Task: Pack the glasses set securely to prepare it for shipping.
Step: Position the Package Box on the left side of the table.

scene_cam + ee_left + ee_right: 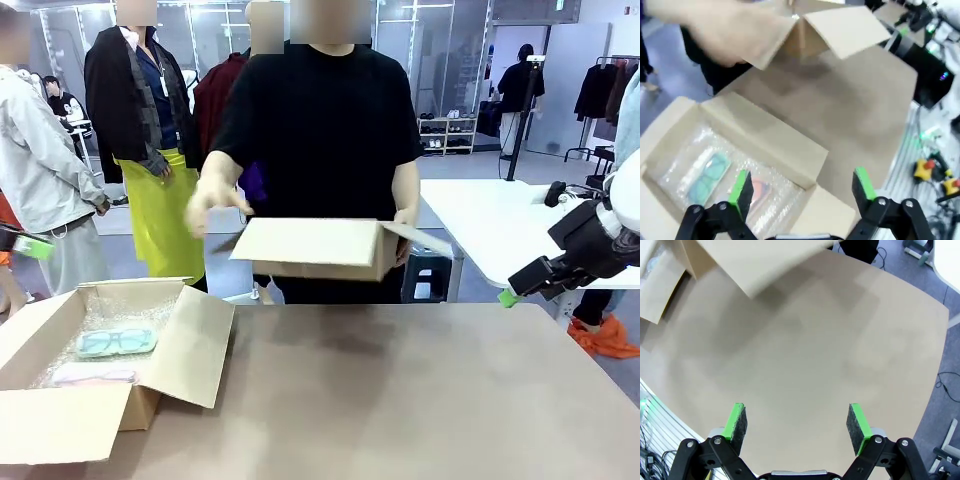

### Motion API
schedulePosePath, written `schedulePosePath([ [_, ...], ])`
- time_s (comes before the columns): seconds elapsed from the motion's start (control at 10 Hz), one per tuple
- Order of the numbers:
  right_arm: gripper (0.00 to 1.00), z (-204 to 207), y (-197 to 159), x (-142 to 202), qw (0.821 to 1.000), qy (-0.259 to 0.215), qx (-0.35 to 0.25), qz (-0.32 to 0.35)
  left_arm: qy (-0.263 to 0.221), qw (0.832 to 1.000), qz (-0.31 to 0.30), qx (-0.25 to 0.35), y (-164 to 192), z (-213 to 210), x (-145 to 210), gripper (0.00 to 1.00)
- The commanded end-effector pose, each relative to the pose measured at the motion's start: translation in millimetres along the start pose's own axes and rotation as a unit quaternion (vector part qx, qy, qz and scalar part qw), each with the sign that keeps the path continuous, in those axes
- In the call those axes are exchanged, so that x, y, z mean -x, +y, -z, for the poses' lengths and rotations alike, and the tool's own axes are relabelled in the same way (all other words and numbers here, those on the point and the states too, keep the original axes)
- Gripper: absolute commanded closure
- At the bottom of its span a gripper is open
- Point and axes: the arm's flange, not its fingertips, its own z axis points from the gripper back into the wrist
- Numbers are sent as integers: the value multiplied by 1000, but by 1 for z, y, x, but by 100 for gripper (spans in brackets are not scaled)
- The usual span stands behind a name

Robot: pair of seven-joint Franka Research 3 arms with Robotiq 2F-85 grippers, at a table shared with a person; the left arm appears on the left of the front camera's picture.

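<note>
Open box (190, 345) sitting nearest us at the table's (420, 400) left edge, flaps out, bubble wrap (675, 165) lining it. We're seeing the mint pack (116, 342) lying on the wrap and the pink pack (92, 375) just beside it, closer to us. Left gripper (802, 192) is hovering over that box, jaws apart, gripping nothing. Right gripper (796, 422) is hanging over bare table, jaws also spread and empty. Person is holding a second box (318, 248) above the far edge, one hand (404, 218) grasping its side, the other hand (212, 192) motion-blurred, so we can't tell its grip.
</note>
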Motion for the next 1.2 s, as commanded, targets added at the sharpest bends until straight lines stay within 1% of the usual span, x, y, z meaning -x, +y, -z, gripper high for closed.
schedulePosePath([
  [0.0,0,1,3,0,1000,3,1,-1,33,997,67,-37,-21,44,-13,0],
  [0.1,0,1,3,0,1000,3,1,-1,54,992,107,-36,-36,53,-24,0],
  [0.2,0,1,3,0,1000,3,1,-1,97,985,142,-19,-51,58,-32,0],
  [0.3,0,1,3,0,1000,3,1,-1,144,976,159,-20,-62,61,-39,0],
  [0.4,0,1,3,0,1000,3,1,-1,181,970,157,-28,-72,61,-49,0],
  [0.6,0,1,3,0,1000,3,1,-1,233,963,131,-38,-79,59,-58,0],
  [0.7,0,1,3,0,1000,3,1,-1,243,962,113,-47,-76,58,-57,0],
  [0.8,0,1,3,0,1000,3,1,-1,235,966,101,-37,-74,57,-56,0],
  [0.9,0,1,3,0,1000,3,1,-1,214,972,94,-34,-71,55,-56,0],
  [1.0,0,1,3,0,1000,3,1,-1,238,962,122,-55,-73,63,-51,0],
  [1.1,0,1,3,0,1000,3,1,-1,238,962,122,-55,-73,63,-51,0],
])
